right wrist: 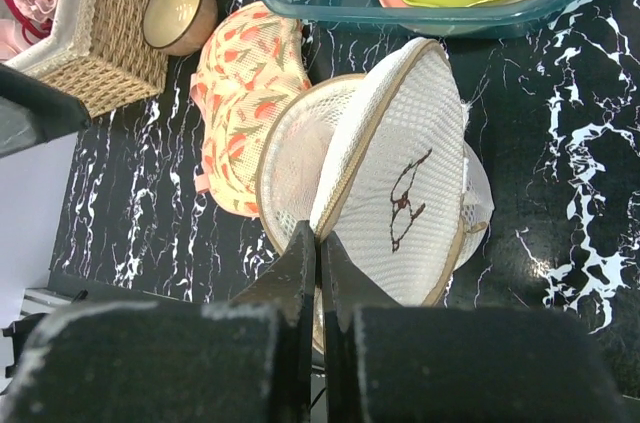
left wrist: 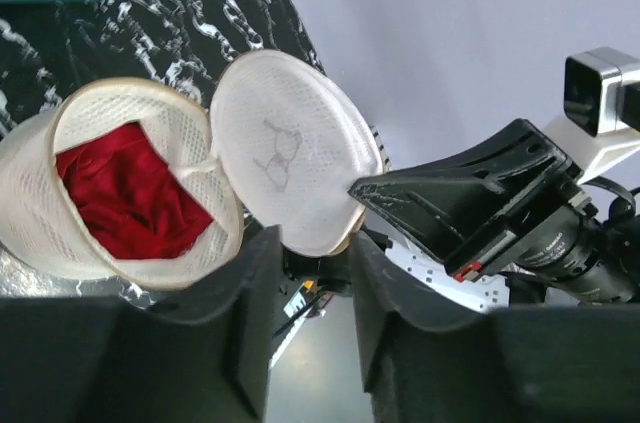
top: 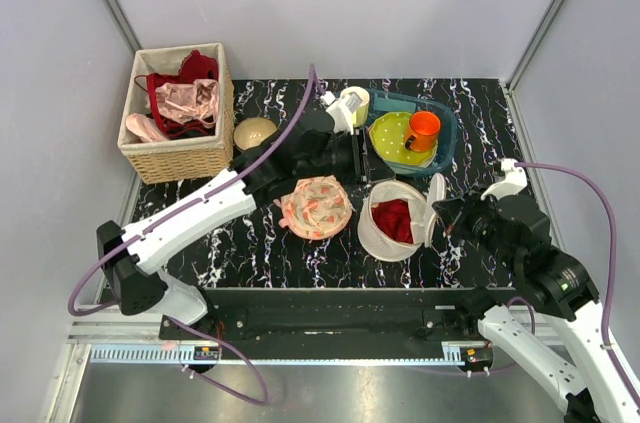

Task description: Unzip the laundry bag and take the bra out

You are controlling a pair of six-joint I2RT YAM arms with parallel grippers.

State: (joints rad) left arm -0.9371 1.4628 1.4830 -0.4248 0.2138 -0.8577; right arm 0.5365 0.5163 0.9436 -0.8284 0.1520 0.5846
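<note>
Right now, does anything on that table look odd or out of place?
The laundry bag has its lid flipped up on edge, pinched in the right end effector, baring a red garment inside. A peach floral cloth lies loose on the table beside the bag.

Bag (top: 373, 235): white mesh cloth, matt. Bra (top: 395, 220): soft red cloth. Table (top: 250, 243): black marbled, slight gloss. Basket (top: 180, 157): rough woven wicker.

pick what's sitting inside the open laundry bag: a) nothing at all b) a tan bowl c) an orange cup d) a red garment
D: the laundry bag has its lid flipped up, and a red garment shows inside its mesh wall in the top and left wrist views.
</note>
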